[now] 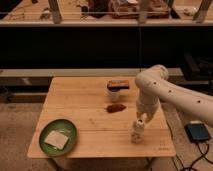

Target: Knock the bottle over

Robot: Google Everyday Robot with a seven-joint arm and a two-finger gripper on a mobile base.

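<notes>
The small pale clear bottle [136, 132] is held in the air near the front right edge of the wooden table [85, 95], leaning slightly. My gripper [141, 120] hangs from the white arm [165, 92] holding the bottle between its fingers. A white cup with a dark brown top [117, 89] stands further back, in the middle right of the table.
A reddish-brown lump [115, 108] lies mid-table in front of the cup. A green plate [58, 137] holding a pale square item [54, 140] sits at the front left. A dark pad [199, 132] lies on the floor to the right. Dark shelving runs behind the table.
</notes>
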